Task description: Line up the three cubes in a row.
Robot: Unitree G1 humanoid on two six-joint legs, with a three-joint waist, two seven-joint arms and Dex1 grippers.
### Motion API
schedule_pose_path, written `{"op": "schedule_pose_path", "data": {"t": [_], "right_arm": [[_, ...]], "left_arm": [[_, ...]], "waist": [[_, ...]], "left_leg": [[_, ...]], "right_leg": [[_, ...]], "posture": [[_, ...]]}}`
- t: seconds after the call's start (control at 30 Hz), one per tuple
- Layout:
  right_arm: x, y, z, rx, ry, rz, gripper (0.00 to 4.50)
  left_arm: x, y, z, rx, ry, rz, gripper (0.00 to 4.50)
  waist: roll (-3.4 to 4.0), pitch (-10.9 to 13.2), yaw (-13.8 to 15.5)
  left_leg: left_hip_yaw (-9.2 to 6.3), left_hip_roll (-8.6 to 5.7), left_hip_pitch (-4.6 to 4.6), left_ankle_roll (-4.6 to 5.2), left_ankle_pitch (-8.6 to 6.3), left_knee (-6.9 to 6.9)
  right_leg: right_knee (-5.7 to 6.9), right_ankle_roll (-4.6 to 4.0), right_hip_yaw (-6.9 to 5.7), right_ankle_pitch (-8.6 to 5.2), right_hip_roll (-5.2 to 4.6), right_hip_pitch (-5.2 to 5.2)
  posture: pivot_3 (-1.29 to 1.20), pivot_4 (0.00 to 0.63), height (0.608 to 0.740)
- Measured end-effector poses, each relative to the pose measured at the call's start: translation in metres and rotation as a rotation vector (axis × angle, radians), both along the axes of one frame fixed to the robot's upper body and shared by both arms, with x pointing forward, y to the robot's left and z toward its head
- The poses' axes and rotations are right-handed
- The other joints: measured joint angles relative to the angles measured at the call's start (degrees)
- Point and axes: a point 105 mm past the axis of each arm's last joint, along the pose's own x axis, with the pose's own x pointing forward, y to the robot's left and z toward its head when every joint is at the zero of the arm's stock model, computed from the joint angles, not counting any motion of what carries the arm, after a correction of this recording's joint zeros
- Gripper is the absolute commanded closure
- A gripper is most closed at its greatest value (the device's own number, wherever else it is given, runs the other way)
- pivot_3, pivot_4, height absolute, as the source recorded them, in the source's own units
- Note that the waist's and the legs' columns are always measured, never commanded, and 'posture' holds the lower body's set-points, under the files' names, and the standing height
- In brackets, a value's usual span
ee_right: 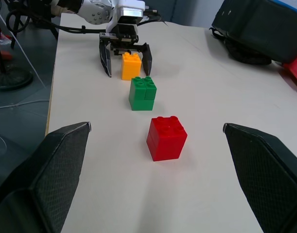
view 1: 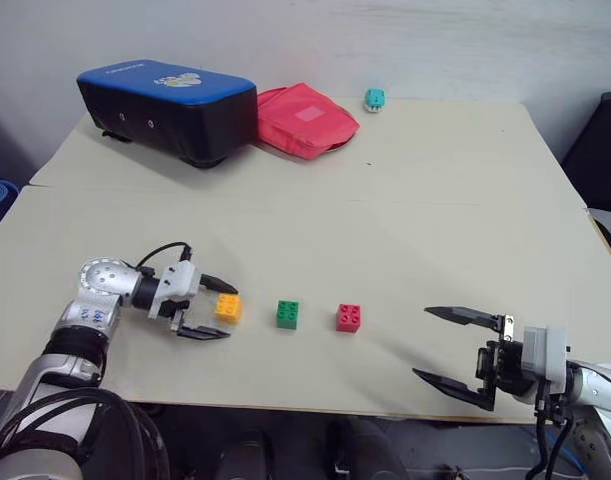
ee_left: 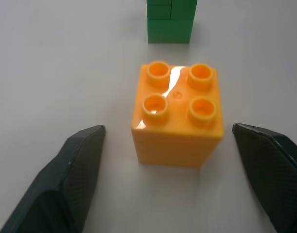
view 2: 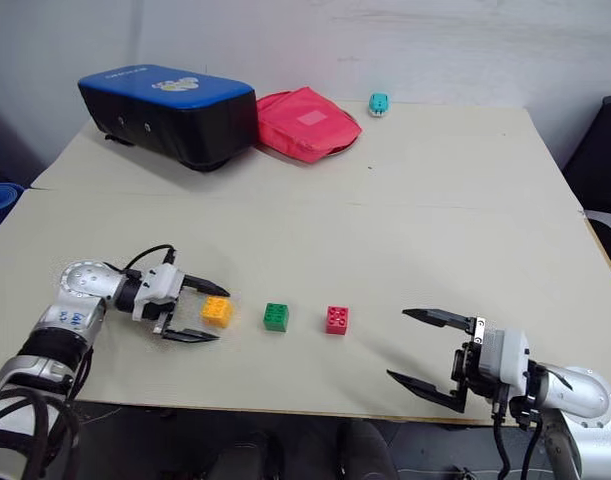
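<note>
Cubes – orange (view 1: 227, 308), green (view 1: 287, 314), red (view 1: 349, 318) – sit in line; we back the wide-open left gripper (view 1: 207, 308) straight off, clear of orange – right gripper (view 1: 453, 351) wide, empty.

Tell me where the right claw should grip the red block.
Likely the red block by its two smooth side walls, below the studs. It sits upright, clear of the green block, so come in level from the right claw side.

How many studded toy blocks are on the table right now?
3, in a row near the table's front edge: orange block between the left gripper's open jaws, green block in the middle, red block rightmost.
</note>
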Motion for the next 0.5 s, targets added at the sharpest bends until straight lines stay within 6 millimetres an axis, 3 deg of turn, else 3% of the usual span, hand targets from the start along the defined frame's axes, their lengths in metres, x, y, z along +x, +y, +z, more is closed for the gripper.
{"op": "schedule_pose_path", "data": {"t": [0.2, 0.37, 0.5], "right_arm": [[0.010, -0.009, 0.005, -0.014, -0.008, 0.020, 0.00], [0.020, -0.028, 0.015, -0.117, -0.022, 0.025, 0.00], [0.021, -0.028, 0.020, -0.162, 0.011, 0.066, 0.00]], "left_arm": [[-0.025, 0.041, 0.009, -0.008, 0.034, 0.136, 0.05], [-0.027, 0.066, 0.063, -0.062, -0.088, 0.311, 0.05], [-0.036, 0.079, 0.072, -0.036, -0.099, 0.366, 0.05]], "waist": [[0.02, 0.0, -0.4], [-0.05, 0.1, 0.6], [0.06, 0.1, 0.6]], "left_leg": [[-0.08, 0.03, -0.05, 0.00, 0.00, -0.04], [-0.23, -0.02, -0.13, 0.07, -0.04, -0.02], [-0.22, -0.03, -0.13, 0.08, -0.05, -0.05]], "right_leg": [[0.01, -0.06, -0.03, -0.03, -0.06, -0.04], [-0.10, -0.06, -0.15, -0.03, -0.18, -0.01], [-0.13, -0.06, -0.16, -0.03, -0.19, -0.01]], "posture": [[0.00, 0.150, 0.740], [0.00, 0.150, 0.740], [0.00, 0.150, 0.740]]}}
